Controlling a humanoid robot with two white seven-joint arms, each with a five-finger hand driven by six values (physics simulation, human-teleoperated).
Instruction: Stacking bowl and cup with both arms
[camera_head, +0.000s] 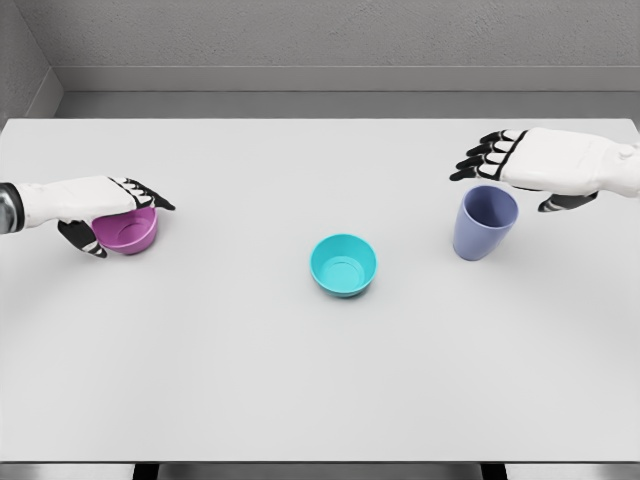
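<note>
A magenta bowl (133, 236) stands at the table's left. My left hand (122, 218) lies over it, fingers straight across its far rim and thumb down at its left side, not closed on it. A teal bowl (343, 265) sits upright in the middle of the table. At the right stands a blue-violet cup (485, 225), upright. My right hand (506, 186) hovers just above and behind the cup's rim, fingers spread toward the left, thumb hanging to the right, holding nothing.
The white table (320, 390) runs the full width of the view, its front edge near the bottom. A grey wall closes off the far side.
</note>
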